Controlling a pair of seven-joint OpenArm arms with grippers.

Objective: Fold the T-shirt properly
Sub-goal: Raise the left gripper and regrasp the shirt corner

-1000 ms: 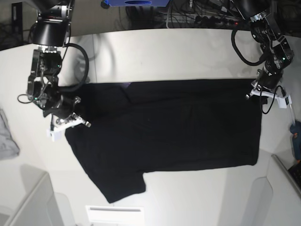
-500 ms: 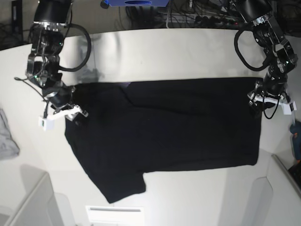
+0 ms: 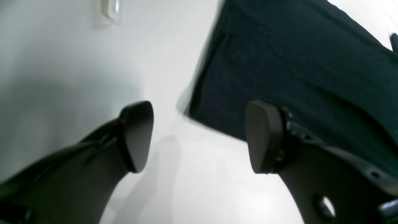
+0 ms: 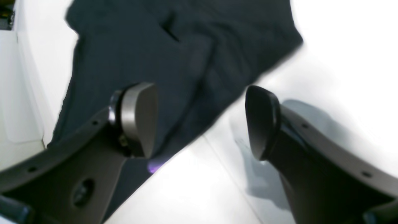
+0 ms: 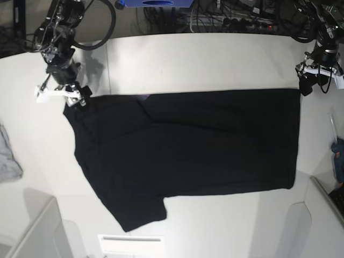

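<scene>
Lying flat across the middle of the white table (image 5: 215, 59), the black T-shirt (image 5: 188, 148) spreads from its far-left corner to a straight edge at the right, with one sleeve jutting toward the near left. The left gripper (image 3: 199, 137) hangs at the far right, just beside the shirt's far-right corner; its pads are spread wide with nothing between them, one over bare table, the other over the cloth's edge. The right gripper (image 4: 200, 119) sits at the far-left corner, also wide apart and empty, one finger above dark fabric and one above table. A grey cloth (image 5: 8, 156) lies at the left edge, well apart.
</scene>
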